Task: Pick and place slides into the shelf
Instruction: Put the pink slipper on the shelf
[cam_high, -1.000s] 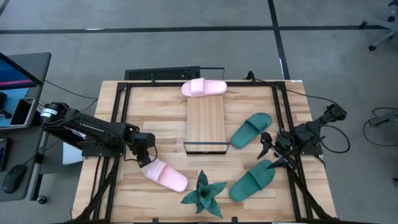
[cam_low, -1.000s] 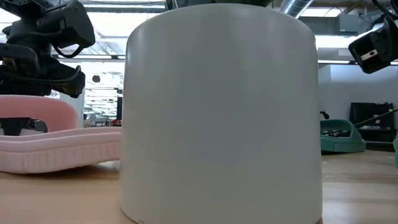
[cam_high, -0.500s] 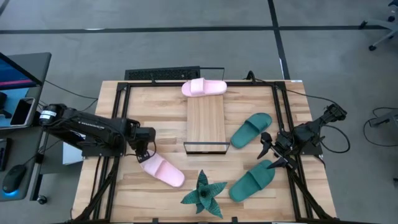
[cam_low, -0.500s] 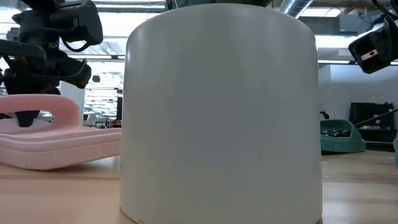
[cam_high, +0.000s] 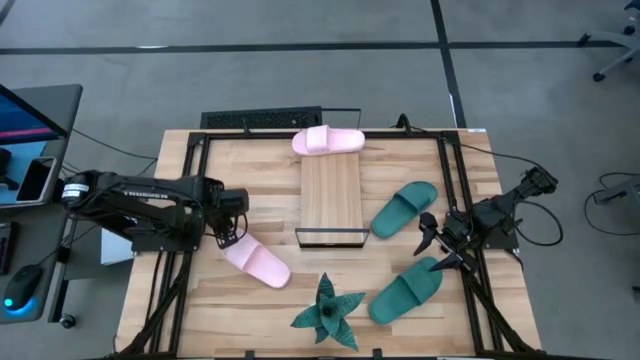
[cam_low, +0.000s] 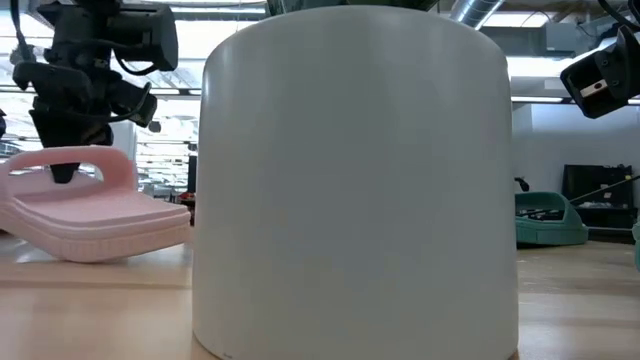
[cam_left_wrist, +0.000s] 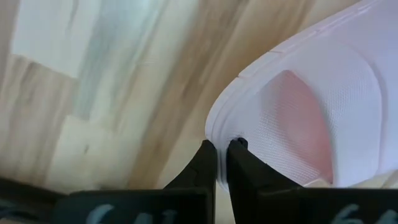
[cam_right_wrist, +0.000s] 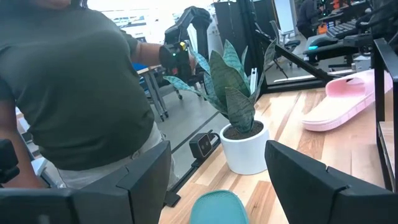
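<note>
My left gripper (cam_high: 232, 236) is shut on a pale pink slide (cam_high: 257, 263) near the table's left side, left of the shelf's near end. The low view shows this gripper (cam_low: 66, 150) above the same slide (cam_low: 95, 212). The shelf (cam_high: 331, 195) lies mid-table, and the second pink slide (cam_high: 328, 140) rests sole-down across its far end. Two teal slides (cam_high: 404, 208) (cam_high: 404, 290) lie on the tabletop to the right. My right gripper (cam_high: 436, 246) hangs open between them, touching nothing. My left gripper pinches the sole's rim (cam_left_wrist: 219, 138) at the strap end of the pink slide between its two fingers (cam_left_wrist: 204, 167), coming from above and pointing down. The slide sits tilted in the low view. Whether any part still touches the table I cannot tell.
A spiky green plant (cam_high: 327, 312) in a white pot (cam_low: 355, 180) stands at the near edge and fills the low view. Black frame rails run along the table's left and right sides. A person in a dark green shirt (cam_right_wrist: 74, 93) stands beyond the table.
My left gripper has moved up and toward the table's far-left, staying shut on the pink slide. The slide has been drawn along with it, away from the plant, and has gone from lying flat to tilted, with its held end raised.
</note>
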